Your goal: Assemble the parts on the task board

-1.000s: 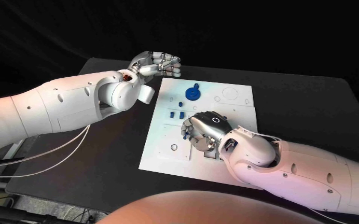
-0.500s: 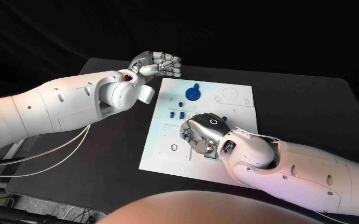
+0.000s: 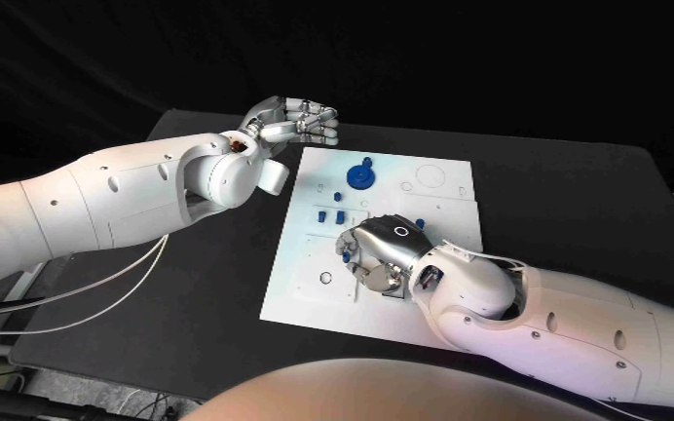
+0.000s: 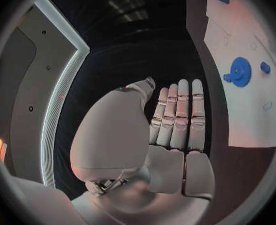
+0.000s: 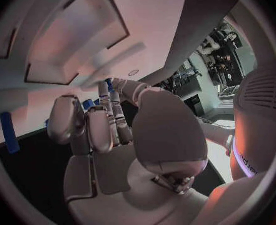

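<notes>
The white task board (image 3: pixel 447 209) lies in the middle of the black table. A blue gear (image 3: pixel 361 175) stands near its far edge, and the left wrist view shows the same gear (image 4: pixel 239 71). Two small blue pegs (image 3: pixel 329 214) stand left of centre. My right hand (image 3: pixel 382 250) hovers over the board's middle, fingers curled. Its fingertips are open around a small blue part (image 3: pixel 344 244), and a blue tip (image 5: pixel 107 82) shows there in the right wrist view. My left hand (image 3: pixel 292 121) hovers off the board's far left corner, holding nothing, fingers (image 4: pixel 178 115) partly curled.
Another small blue peg (image 3: pixel 342 195) stands between the gear and the two pegs. A blue bar (image 5: pixel 9 132) lies on the board near the right hand. Round holes and recesses (image 3: pixel 431 175) mark the board's far right. Black table (image 3: pixel 576 197) surrounds the board.
My right hand has slid a little toward the board's near left, and a blue part now shows at its fingertips. The left hand has stayed still.
</notes>
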Available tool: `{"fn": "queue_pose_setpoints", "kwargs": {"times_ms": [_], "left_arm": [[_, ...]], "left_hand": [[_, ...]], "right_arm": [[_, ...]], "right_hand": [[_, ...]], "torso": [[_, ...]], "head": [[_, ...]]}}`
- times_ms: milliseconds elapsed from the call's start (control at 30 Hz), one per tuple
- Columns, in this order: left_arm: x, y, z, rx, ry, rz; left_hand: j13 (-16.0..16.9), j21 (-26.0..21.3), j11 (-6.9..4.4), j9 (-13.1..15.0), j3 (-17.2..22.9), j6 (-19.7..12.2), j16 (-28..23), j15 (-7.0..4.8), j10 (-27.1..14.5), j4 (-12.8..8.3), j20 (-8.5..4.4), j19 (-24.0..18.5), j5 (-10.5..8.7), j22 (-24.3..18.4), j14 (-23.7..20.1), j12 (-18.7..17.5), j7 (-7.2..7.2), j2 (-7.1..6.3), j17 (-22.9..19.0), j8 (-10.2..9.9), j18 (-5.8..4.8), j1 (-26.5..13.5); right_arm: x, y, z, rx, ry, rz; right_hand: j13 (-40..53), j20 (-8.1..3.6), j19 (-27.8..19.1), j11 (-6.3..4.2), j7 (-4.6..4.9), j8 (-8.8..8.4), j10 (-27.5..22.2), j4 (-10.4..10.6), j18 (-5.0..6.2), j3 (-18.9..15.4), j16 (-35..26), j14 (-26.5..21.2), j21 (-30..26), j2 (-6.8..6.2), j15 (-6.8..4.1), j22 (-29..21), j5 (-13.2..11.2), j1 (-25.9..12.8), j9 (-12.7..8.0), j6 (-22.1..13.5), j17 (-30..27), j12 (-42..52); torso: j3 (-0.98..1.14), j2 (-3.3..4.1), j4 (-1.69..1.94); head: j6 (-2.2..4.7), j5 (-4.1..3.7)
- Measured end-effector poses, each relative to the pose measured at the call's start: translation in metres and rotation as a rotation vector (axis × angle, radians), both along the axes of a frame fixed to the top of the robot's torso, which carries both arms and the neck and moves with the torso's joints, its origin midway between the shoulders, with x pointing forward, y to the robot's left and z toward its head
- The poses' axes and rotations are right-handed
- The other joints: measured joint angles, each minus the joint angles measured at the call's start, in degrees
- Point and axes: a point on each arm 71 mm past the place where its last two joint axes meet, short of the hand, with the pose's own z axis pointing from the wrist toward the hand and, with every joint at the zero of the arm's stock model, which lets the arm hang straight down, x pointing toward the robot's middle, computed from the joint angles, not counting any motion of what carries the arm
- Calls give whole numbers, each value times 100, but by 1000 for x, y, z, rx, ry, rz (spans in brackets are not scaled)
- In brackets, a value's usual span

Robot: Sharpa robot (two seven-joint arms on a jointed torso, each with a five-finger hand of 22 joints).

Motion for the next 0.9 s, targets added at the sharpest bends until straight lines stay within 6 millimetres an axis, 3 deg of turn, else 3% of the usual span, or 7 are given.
{"fn": "queue_pose_setpoints", "kwargs": {"times_ms": [167, 500, 767, 833, 900], "left_arm": [[0, 0, 0, 0, 1, -1], [0, 1, 0, 1, 4, -2], [0, 2, -1, 2, 6, -2], [0, 3, 0, 1, 6, -2], [0, 3, 0, 1, 6, -3]], "left_hand": [[0, 0, 0, 0, 0, 0, 0, 0, 0, 0, 0, 0, 0, 0, 0, 0, 0, 0, 0, 0, 0, 0], [0, -17, 4, 0, 9, 0, -19, 0, -4, 9, 0, 0, 0, -2, 0, 0, 0, 0, 1, 0, 0, 0], [0, -26, 21, 0, 17, 0, -27, 0, -21, 17, -1, -1, 0, -6, 0, 0, 0, 0, 7, 0, 0, 0], [0, -26, 21, 0, 17, 0, -27, 0, -21, 16, -1, -1, 0, -5, 0, 0, 0, 0, 7, 0, 0, 0], [0, -26, 21, 0, 17, 0, -27, 0, -21, 16, -1, -1, 0, -6, 0, 0, 0, 0, 6, 0, 0, 0]], "right_arm": [[0, -4, 1, 10, -4, -11], [-2, -20, 13, 40, -24, -36], [11, -54, 47, 43, -84, -96], [20, -65, 56, 28, -99, -124], [28, -78, 64, -3, -106, -155]], "right_hand": [[27, 28, -182, 82, -57, -97, -302, 21, 1, -178, -129, -13, -437, -82, 27, 0, 0, 31, -26, -114, -185, 89], [55, 48, -203, 66, -65, -128, -374, 46, 1, -251, -129, -13, -489, -82, 27, -1, 0, 31, -22, -82, -217, 277], [84, 15, -170, 66, -45, -128, -374, 119, 1, -324, -129, -13, -434, -82, 27, -2, 21, 32, -23, -61, -189, 440], [78, 15, -170, 50, -80, -198, -480, 204, 0, -452, -153, -13, -510, -140, 27, -2, 21, -26, -42, -96, -244, 484], [62, 15, -170, 53, -7, -271, -613, 275, 1, -609, -232, -13, -660, -173, 27, -2, 21, -59, -68, -182, -363, 544]], "torso": [[2, 2, 1], [1, 1, 1], [-5, -2, 1], [-5, -2, 1], [-9, -3, 1]], "head": [[11, -11], [34, -39], [83, -122], [97, -151], [114, -184]]}}
